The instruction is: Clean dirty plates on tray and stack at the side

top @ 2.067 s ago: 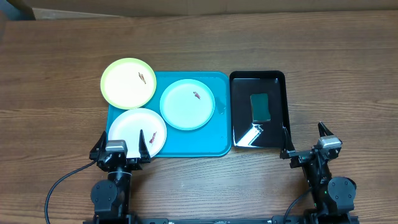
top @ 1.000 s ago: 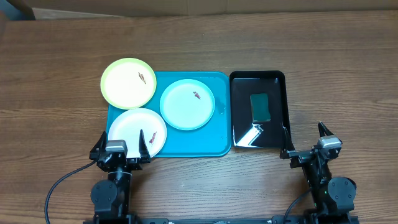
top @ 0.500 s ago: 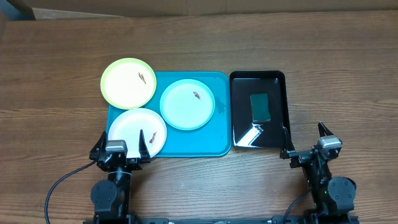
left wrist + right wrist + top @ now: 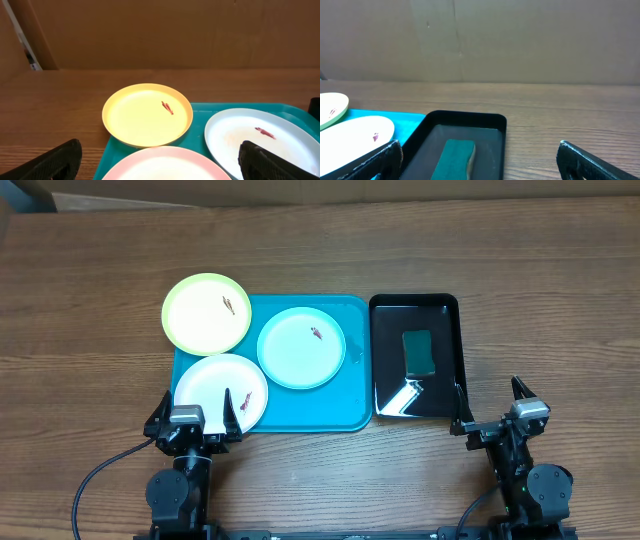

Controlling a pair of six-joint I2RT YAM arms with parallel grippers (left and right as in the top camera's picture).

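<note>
nothing is changing: we are idling at the frame's bottom, left gripper [image 4: 194, 409] and right gripper [image 4: 490, 406] both spread empty, so the dirty plates [image 4: 301, 347] are still waiting uncleaned on the tray [image 4: 330, 408].

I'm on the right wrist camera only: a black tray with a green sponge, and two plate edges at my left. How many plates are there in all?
Observer: Three. A white plate sits at the near-left corner of the turquoise tray, outside your view.
Operator: Is the yellow-green one fully on the tray?
Observer: No. The yellow-green plate overhangs the tray's far-left corner, partly over the table.
Operator: Where's the left gripper?
Observer: The left gripper is open at the white plate's near edge, holding nothing.
</note>
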